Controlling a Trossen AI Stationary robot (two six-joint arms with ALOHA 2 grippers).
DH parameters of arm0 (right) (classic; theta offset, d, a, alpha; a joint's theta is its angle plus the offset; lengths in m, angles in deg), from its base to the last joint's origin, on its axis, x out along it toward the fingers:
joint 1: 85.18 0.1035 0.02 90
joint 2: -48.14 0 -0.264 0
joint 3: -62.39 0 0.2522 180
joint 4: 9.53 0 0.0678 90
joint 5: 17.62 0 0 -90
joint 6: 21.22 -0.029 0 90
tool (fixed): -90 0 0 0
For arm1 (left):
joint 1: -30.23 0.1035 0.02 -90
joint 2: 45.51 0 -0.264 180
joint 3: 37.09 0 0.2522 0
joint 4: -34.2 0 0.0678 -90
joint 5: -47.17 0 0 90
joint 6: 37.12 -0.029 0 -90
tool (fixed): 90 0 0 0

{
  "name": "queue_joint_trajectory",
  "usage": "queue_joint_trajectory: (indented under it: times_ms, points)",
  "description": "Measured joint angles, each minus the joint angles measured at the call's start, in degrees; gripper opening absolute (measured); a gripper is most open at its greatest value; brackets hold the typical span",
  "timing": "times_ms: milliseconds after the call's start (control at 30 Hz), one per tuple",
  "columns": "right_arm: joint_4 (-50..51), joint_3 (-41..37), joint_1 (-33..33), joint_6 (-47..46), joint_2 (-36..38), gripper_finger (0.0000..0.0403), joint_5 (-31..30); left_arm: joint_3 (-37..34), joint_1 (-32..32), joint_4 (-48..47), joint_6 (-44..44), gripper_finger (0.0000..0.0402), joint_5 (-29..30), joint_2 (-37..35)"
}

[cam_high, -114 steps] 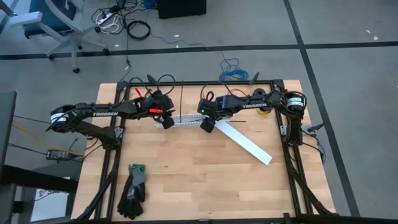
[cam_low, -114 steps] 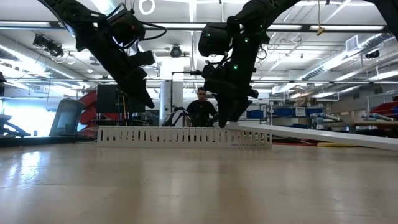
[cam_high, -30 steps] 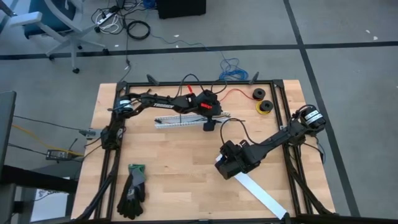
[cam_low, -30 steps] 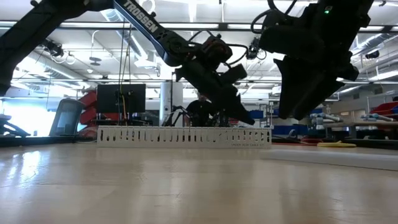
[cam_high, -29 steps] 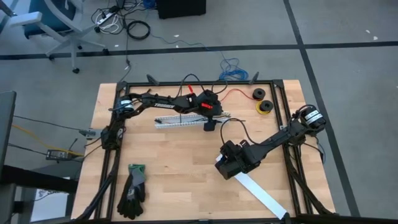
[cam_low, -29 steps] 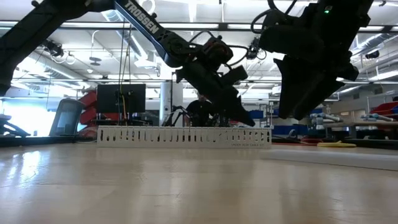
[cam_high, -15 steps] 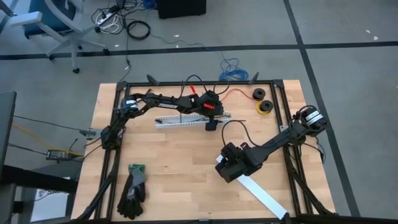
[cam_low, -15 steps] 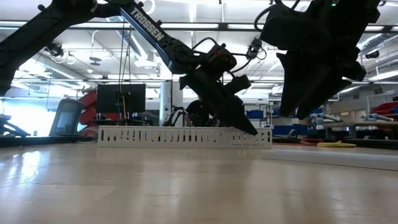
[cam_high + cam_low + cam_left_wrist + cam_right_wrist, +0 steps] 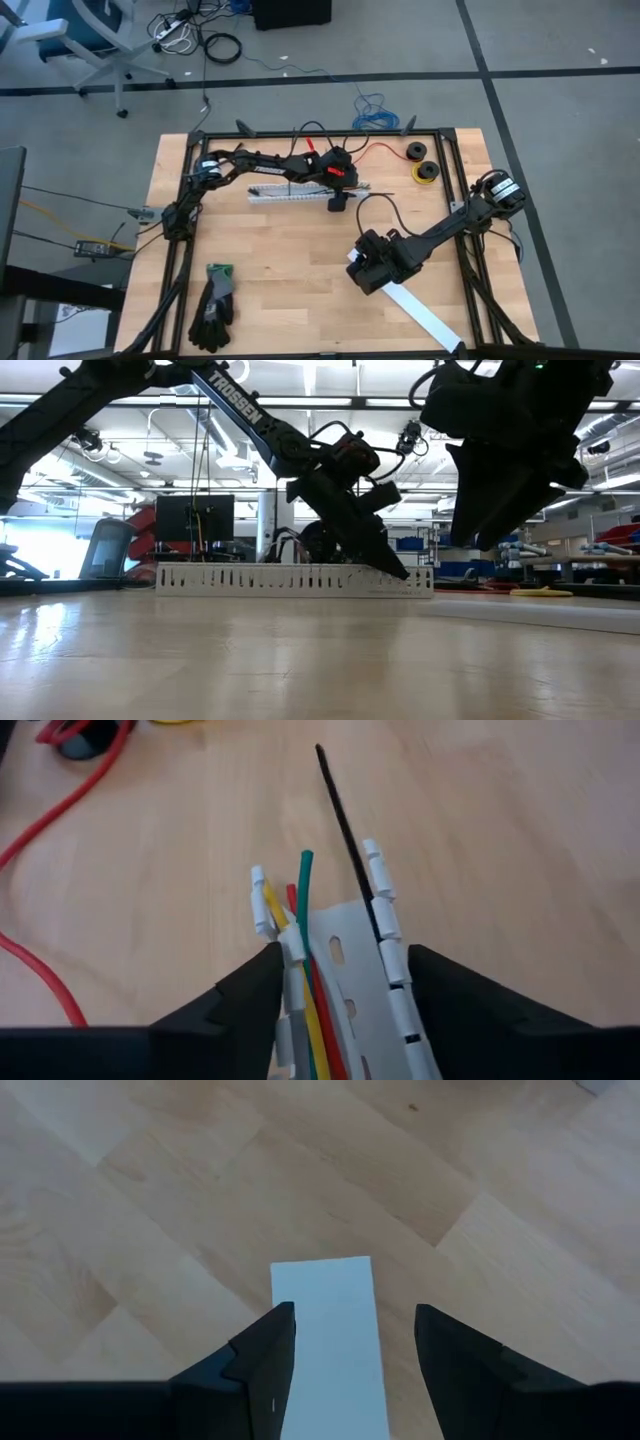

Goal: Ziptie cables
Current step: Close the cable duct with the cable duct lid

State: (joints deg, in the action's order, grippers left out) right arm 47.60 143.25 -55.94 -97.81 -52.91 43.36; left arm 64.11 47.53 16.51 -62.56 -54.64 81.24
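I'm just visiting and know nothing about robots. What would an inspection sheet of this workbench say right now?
Surface: wooden table, inside a dark frame.
Job's things: cables, yellow, green and red, lie in the white slotted channel; a black cable sticks out past its end.
Clutter: gloves at the near left; flat white strip; wire spools at the far right.
End effectors: left end effector open around the channel's end; right end effector open astride the strip.
Cables: long red wire beside the channel.
Surroundings: office chair and floor cords behind the table.
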Motion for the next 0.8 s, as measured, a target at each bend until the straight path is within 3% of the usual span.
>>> queue_joint_trajectory:
  times_ms: [233,500,800]
  points:
    - [0.2,0.0,0.8,2.7,0.0,0.0192,-0.2,0.2,0.4,-7.1,-3.7,0.0205,-4.2,-0.5]
    - [-0.1,0.0,0.7,2.8,-0.1,0.0192,-0.5,0.0,0.4,-22.3,-10.4,0.0204,-6.2,-3.0]
    - [-0.7,0.0,0.7,2.7,-0.1,0.0192,-2.9,-0.1,2.2,-27.7,-10.1,0.0204,-10.2,-3.6]
